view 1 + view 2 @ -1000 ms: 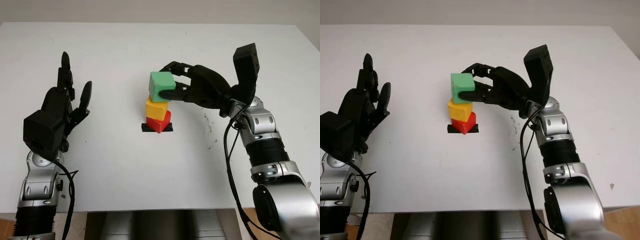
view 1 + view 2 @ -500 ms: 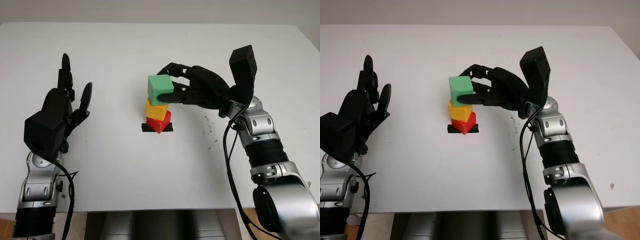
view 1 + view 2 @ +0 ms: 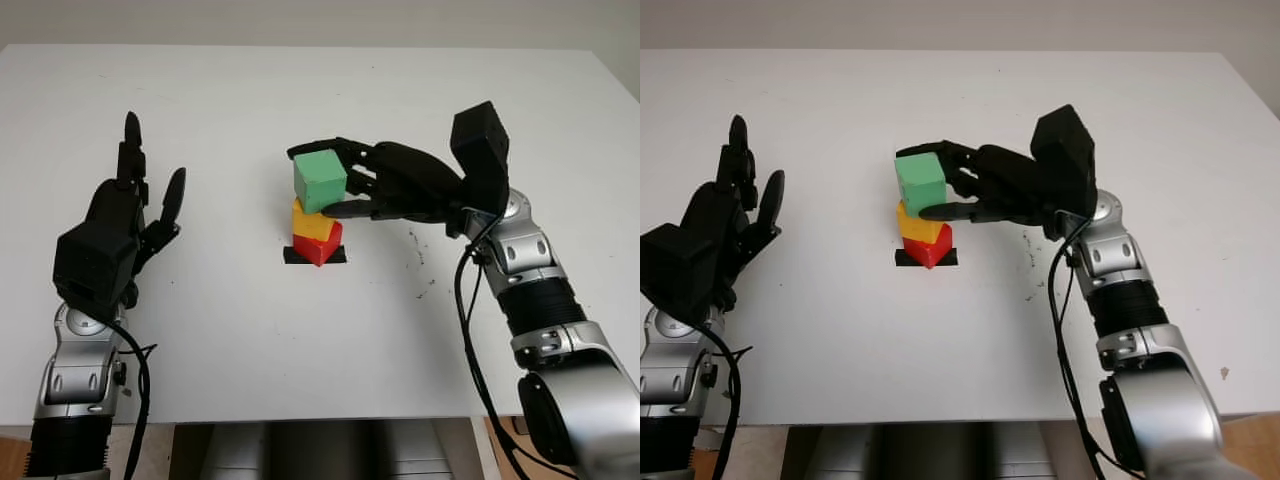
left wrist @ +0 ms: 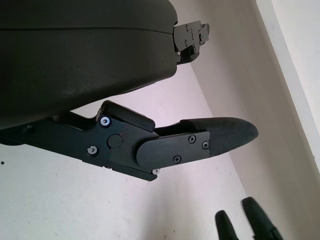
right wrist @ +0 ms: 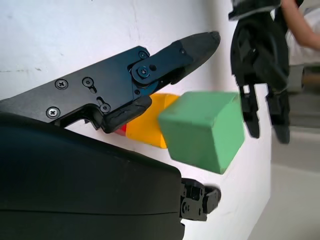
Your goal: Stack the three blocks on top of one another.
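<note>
Frame centre: right hand [image 3: 345,185] releases the green cube block [image 3: 320,180], slightly tilted, atop the yellow cube block [image 3: 313,222] and red cube block [image 3: 322,246]; left hand [image 3: 115,225] open at frame left

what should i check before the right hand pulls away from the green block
1. Base: red block sits on the black marker on the table: ok.
2. Yellow block sits on the red one: ok, though the two are turned differently.
3. Green block rests fully on the yellow: cannot tell; it looks tilted and shifted toward the robot's left.
4. Right hand grips the green block: no, fingers open around it.
5. Fingers clear of the yellow block for pulling away: cannot tell; the lower finger runs close beside it.
6. Left hand open, raised well away from the stack: ok.
</note>
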